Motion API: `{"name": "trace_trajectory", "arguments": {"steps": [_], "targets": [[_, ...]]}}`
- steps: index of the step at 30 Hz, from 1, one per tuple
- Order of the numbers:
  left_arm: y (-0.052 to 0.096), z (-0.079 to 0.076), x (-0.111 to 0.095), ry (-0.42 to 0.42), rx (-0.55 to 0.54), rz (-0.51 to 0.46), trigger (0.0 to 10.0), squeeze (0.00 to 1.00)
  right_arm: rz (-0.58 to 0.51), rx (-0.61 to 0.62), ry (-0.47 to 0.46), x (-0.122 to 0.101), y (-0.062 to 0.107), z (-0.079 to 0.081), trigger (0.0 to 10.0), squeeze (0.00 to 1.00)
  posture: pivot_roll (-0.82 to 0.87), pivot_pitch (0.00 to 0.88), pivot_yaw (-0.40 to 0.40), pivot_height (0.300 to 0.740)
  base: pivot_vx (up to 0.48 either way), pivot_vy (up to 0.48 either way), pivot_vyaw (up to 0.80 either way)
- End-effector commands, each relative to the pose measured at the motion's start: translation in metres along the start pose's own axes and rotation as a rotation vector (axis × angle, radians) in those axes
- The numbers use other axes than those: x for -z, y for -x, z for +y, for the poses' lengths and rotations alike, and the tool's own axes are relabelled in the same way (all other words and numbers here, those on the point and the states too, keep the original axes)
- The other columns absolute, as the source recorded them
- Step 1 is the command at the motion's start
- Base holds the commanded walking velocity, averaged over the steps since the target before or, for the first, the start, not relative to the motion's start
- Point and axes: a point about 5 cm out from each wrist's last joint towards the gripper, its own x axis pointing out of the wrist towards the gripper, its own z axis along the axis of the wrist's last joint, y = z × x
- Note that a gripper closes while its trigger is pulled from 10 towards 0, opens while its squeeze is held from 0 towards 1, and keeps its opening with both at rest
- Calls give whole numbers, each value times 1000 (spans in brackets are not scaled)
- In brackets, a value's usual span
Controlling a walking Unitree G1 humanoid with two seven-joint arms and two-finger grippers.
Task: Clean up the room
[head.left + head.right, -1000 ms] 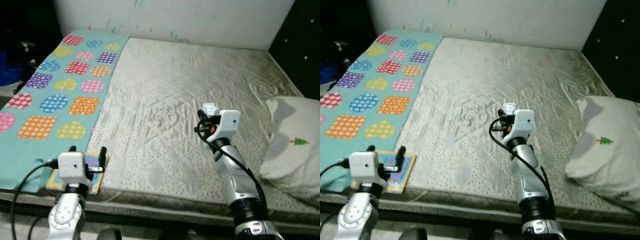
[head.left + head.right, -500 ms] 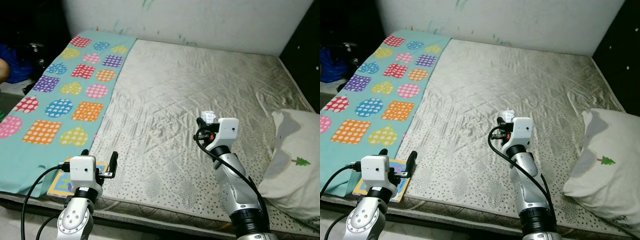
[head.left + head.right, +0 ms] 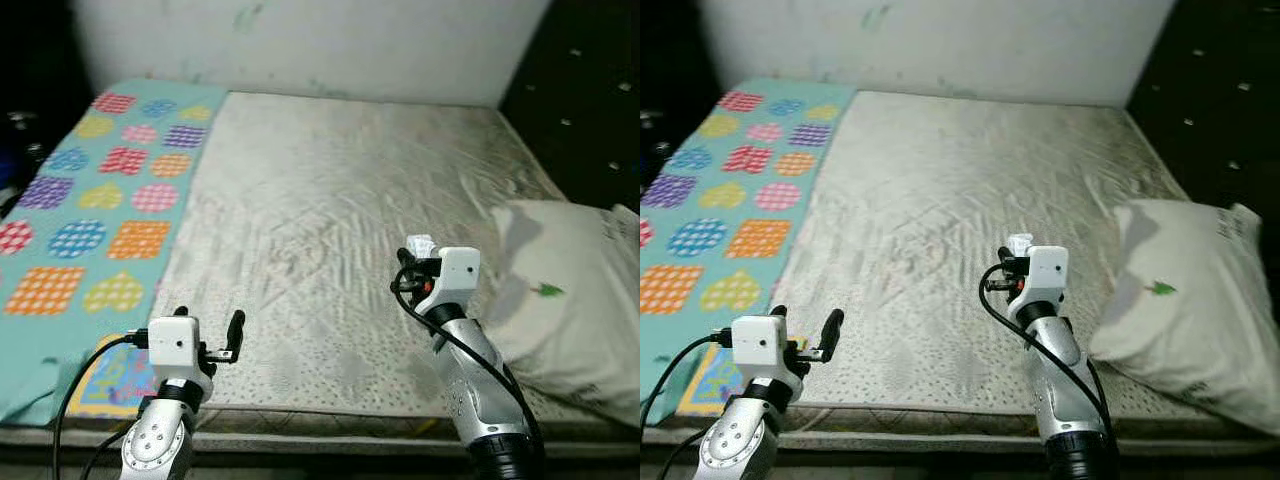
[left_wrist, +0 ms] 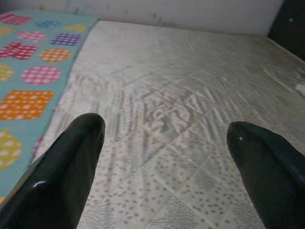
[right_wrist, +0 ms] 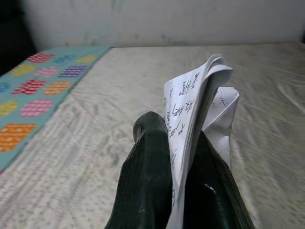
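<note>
Over the bed's near half: right claw (image 5: pixel 178 157), clenched on a folded paper (image 5: pixel 198 102) with handwriting, held above the bare mattress (image 3: pixel 330 200).

Item, paper: pinched low between the two fingers; most of the sheet stands free above the tips and flares open. Risk: a grip this near the edge may let it slip or tear if the arm swings fast; a loose fold could catch air and peel out.

Item, left claw (image 4: pixel 167 157): released, fingers wide apart, empty, held well above the bed's front edge beside a small colourful mat (image 3: pixel 110 372).

Item, patterned blanket (image 3: pixel 95 190): spread along the robot's left side of the bed.

Item, pillow (image 3: pixel 570 290): at the right edge, near the right arm. Risk: a turn rightward could brush the elbow against it and push it off.

No bin or desk in view; where the paper goes cannot be told.
</note>
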Motion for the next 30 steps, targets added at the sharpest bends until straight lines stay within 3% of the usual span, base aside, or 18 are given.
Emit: {"name": "trace_trajectory", "arguments": {"steps": [1, 30], "targets": [[0, -1, -2, 1, 13, 0, 10000, 0, -7, -5, 15, -4, 0, 1, 10000, 0, -51, 76, -64, 740, 0, 0, 0], [-2, -3, -5, 23, 26, -10, 10000, 0, -5, -28, 55, -7, -4, 5, 10000, 0, -49, 85, -70, 740, 0, 0, 0]]}}
